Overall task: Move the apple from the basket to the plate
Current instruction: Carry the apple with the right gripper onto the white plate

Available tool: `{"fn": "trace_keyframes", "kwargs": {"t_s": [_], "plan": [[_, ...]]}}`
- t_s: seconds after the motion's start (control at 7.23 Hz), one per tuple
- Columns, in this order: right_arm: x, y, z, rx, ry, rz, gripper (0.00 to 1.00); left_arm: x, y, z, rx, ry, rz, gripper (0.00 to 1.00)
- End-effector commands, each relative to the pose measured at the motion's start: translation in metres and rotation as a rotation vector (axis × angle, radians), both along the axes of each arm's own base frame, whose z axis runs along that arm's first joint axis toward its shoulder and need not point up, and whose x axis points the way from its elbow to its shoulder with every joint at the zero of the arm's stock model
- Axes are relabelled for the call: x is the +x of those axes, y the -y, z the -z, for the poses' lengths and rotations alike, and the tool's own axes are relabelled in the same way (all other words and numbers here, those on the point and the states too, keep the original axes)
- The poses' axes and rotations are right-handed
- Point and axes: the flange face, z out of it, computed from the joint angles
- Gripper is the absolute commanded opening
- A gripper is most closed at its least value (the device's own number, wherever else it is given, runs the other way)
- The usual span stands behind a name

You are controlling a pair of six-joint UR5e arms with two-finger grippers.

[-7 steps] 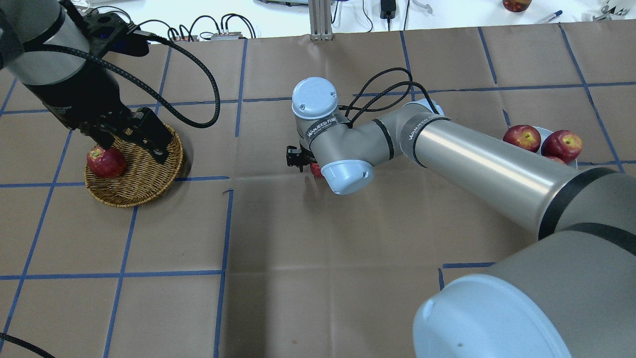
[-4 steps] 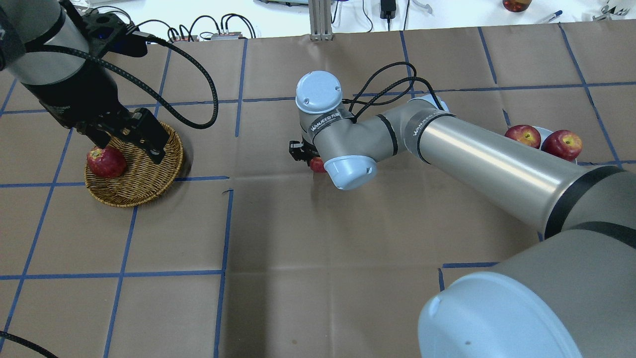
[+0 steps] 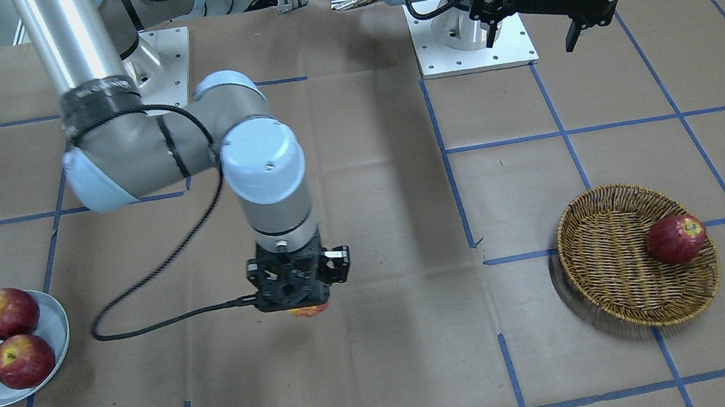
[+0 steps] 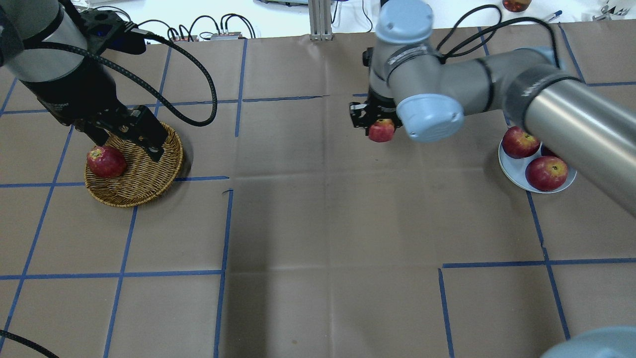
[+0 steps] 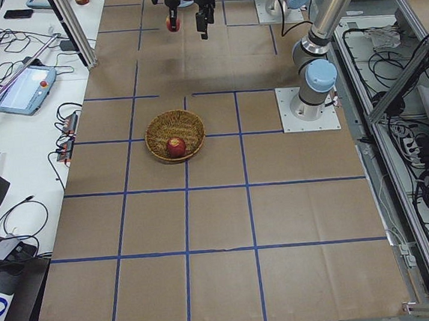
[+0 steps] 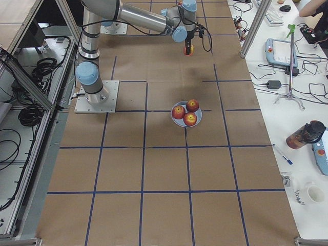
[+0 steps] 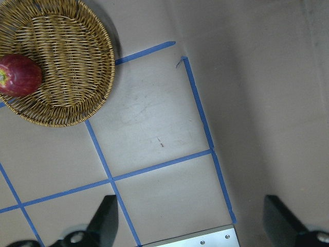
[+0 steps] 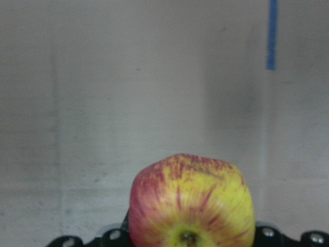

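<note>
My right gripper (image 4: pixel 380 123) is shut on the apple (image 4: pixel 381 132), red with yellow streaks, and holds it above the table, left of the plate (image 4: pixel 514 175). The right wrist view shows the apple (image 8: pixel 193 206) between the jaws over bare paper. In the front view only its lower edge (image 3: pixel 308 311) shows under the gripper (image 3: pixel 303 292). The pale plate (image 3: pixel 54 317) holds three red apples. The wicker basket (image 4: pixel 141 184) at the left holds one dark red apple (image 4: pixel 106 161). My left gripper (image 4: pixel 130 143) hangs open and empty away from the basket (image 7: pixel 67 67), its fingers (image 7: pixel 105 221) wide apart.
Brown paper with blue tape lines covers the table. Cables and a metal post (image 4: pixel 320 20) lie along the far edge. The right arm's forearm (image 4: pixel 571 114) passes over part of the plate. A jar (image 4: pixel 516 5) stands beyond the far right edge.
My right arm has carried the apple from the middle of the table to the right and farther back, nearer the plate. The left arm has barely moved.
</note>
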Motion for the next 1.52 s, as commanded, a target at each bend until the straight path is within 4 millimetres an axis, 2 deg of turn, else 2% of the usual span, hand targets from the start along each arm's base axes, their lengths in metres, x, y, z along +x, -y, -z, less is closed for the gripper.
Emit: {"fn": "trace_keyframes", "kwargs": {"t_s": [0.0, 0.28, 0.41, 0.55, 0.69, 0.83, 1.11, 1.24, 1.38], "plan": [[-0.144, -0.01, -0.021, 0.021, -0.014, -0.093, 0.46, 0.004, 0.005, -0.007, -0.013, -0.003, -0.011, 0.99], [-0.277, -0.015, -0.01, 0.032, -0.017, -0.183, 0.46, 0.005, 0.01, 0.006, -0.011, -0.002, -0.012, 0.99], [-0.323, -0.02, -0.001, 0.038, -0.001, -0.218, 0.46, 0.005, 0.012, 0.008, -0.008, -0.002, -0.012, 0.99], [-0.35, -0.018, 0.023, 0.044, 0.017, -0.234, 0.46, 0.005, 0.012, 0.009, -0.008, -0.002, -0.012, 0.99], [-0.355, -0.016, 0.047, 0.066, 0.032, -0.25, 0.46, 0.004, 0.012, 0.009, -0.015, -0.003, -0.012, 0.99], [-0.356, -0.015, 0.054, 0.073, 0.035, -0.258, 0.46, 0.004, 0.01, 0.01, -0.015, -0.003, -0.012, 0.99], [-0.357, -0.015, 0.056, 0.08, 0.031, -0.26, 0.47, 0.004, 0.005, 0.004, -0.027, -0.002, -0.012, 0.99], [-0.357, -0.015, 0.059, 0.085, 0.029, -0.263, 0.77, 0.004, 0.003, 0.002, -0.033, -0.002, -0.012, 0.99], [-0.359, -0.013, 0.061, 0.089, 0.029, -0.257, 1.0, 0.004, 0.001, 0.0, -0.038, 0.0, -0.012, 0.99]]}}
